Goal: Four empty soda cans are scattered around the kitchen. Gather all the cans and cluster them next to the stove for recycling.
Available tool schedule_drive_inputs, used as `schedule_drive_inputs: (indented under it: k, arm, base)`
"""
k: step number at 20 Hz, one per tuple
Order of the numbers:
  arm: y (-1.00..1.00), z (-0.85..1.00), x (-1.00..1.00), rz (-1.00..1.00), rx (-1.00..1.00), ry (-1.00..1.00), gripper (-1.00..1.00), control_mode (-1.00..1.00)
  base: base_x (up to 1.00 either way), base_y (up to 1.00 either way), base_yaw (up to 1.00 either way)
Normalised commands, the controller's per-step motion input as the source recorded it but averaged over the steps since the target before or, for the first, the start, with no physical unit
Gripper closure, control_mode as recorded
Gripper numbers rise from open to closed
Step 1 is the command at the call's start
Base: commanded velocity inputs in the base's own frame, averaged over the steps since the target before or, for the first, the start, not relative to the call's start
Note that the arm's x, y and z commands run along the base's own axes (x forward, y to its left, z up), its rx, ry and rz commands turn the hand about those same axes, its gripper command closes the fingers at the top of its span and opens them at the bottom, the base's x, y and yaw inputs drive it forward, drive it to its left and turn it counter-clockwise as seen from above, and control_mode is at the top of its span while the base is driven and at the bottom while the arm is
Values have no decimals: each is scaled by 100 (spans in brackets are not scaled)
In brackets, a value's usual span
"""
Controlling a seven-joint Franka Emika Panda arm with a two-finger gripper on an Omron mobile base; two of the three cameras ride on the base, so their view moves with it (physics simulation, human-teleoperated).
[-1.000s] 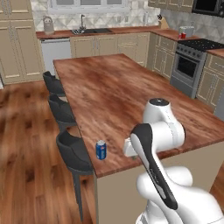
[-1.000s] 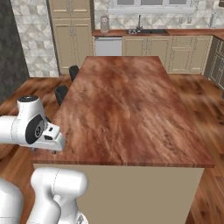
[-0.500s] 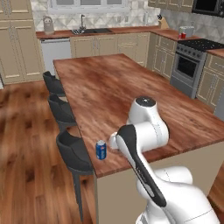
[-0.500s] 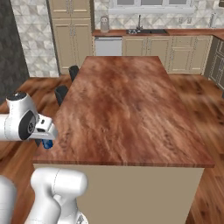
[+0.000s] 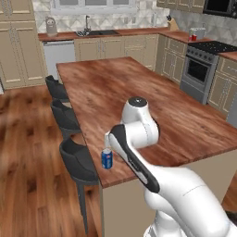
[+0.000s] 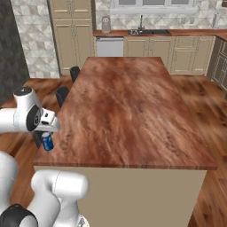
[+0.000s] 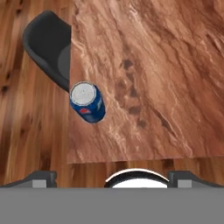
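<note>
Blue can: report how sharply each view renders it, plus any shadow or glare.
Hand view: the blue can is largest and clearest, silvery top and red label patch readable, no harsh glare, only faint shading on the island top. Left base view: the can is small and soft, label blurred. Right base view: the can is small, dim, partly shaded under the arm.

Lighting: even, bright, diffuse; no visible source. Shadows: faint, soft beneath blue can [image 7: 88, 102]. Glare: mild sheen on wooden island top [image 5: 139, 102]. Sharpness: slightly soft, low-resolution render throughout.
</note>
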Motion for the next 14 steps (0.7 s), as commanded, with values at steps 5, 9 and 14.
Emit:
schedule_drive_inputs:
  k: [5,9,14]
  arm:
    - [26,-30,36,0,0,0,-100,-100]
    - [22,-55,25,0,0,2,-100,-100]
    - [0,-54,22,0,0,2,-100,-100]
  base:
    - [0,0,0]
    - [0,0,0]
    - [0,0,0]
